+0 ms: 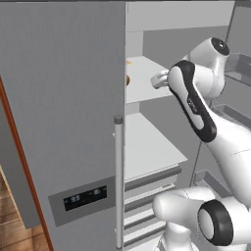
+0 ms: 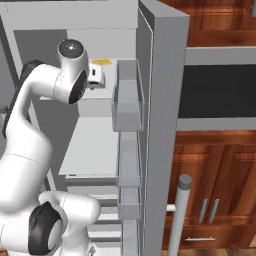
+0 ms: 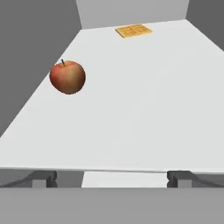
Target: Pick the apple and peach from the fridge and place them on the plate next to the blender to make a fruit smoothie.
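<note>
Item 1, step in hand: I judge this the approach to the first fruit; nothing has been lifted yet. I have the white arm reaching into the open tall grey side-by-side fridge, its hand at the front edge of an upper white shelf.

Item 2, two-finger gripper: released, the dark fingertips wide apart with nothing between them, level with the shelf's front lip.

Item 3, small round fruit: red skin shading to yellow-orange on one side, short dark stem on top, resting upright on the shelf. In the hand view it sits at about 10 o'clock from the gripper, well apart from it and close to the grey side wall. I take it for the apple, though the mottled colour leaves me unsure it is not the peach.

Item 4, flat yellow square waffle-like piece: at 12 o'clock, far back on the shelf, near the rear wall.

Item 5, next move, my judgement: swing the hand toward 10 o'clock, advance until the fruit lies between the fingertips, then close gently; a round fruit may roll if nudged off-centre.
</note>
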